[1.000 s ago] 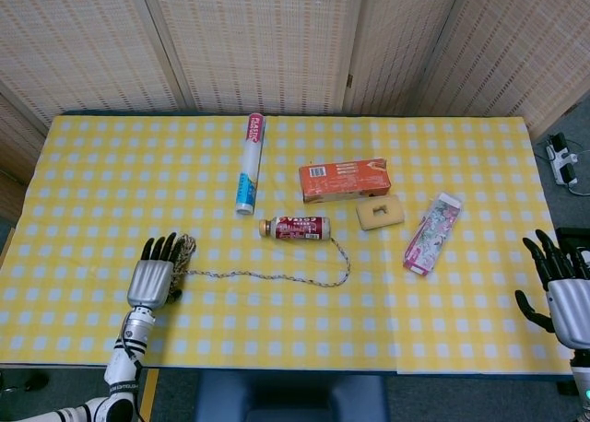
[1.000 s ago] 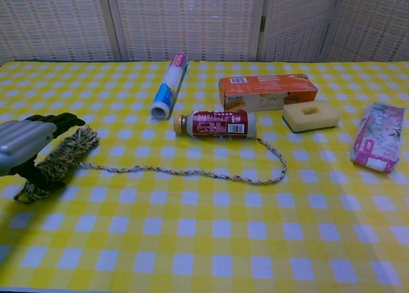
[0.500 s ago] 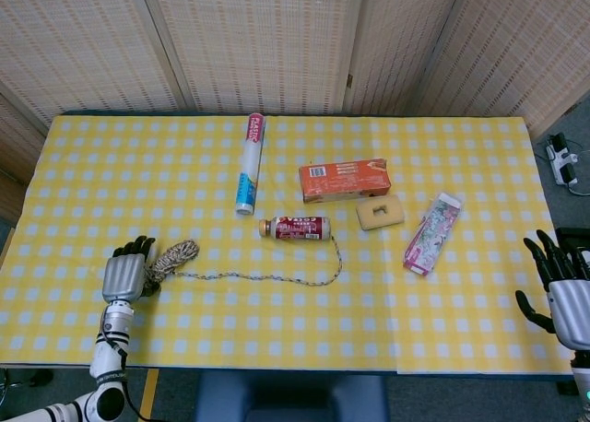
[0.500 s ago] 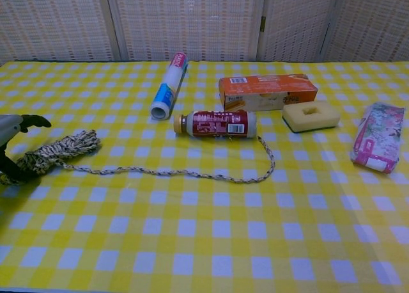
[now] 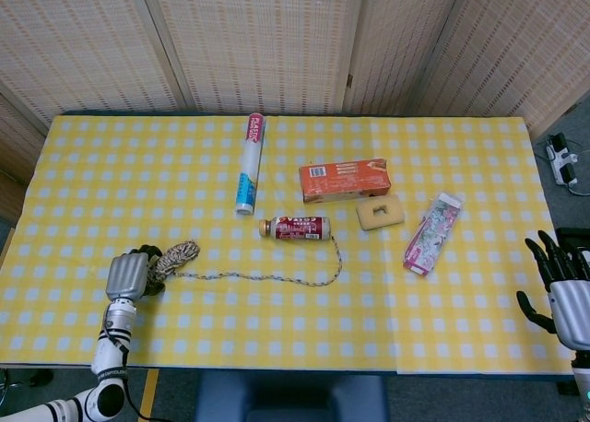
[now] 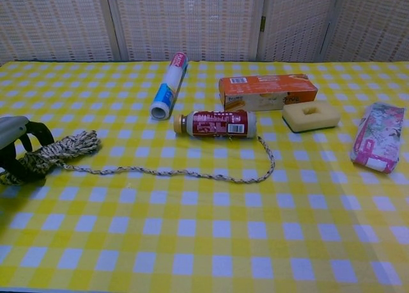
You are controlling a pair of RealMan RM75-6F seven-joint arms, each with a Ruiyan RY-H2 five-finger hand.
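1. The left hand (image 5: 126,275) is sitting near the front-left corner of the yellow-and-white checked tabletop (image 5: 277,330), its dark fingers curled around the bundled end of a speckled beige-and-brown braided rope (image 5: 173,256).
2. The rope's loose tail (image 6: 192,173) is trailing along the tabletop toward the middle, curving up and ending just beside a red-labelled plastic bottle (image 5: 294,228) lying on its side.
3. The right hand (image 5: 562,293) is hanging off the right edge of the tabletop, fingers spread, holding nothing.
4. To my eye the risk is the tail: any further pull could drag it against the bottle and set it rolling, since a bottle on its side rolls easily. The bundle also looks loosely wound, so it may be slipping apart in a partial grip.
5. A white-and-blue roll with a red end (image 5: 249,162) is reading "PLASTIC" along that end; the rest is too small.
6. An orange cardboard box (image 5: 344,179), a pale yellow sponge with a recess (image 5: 380,212) and a pink floral packet (image 5: 431,232) are lying toward the right; their print is unreadable.
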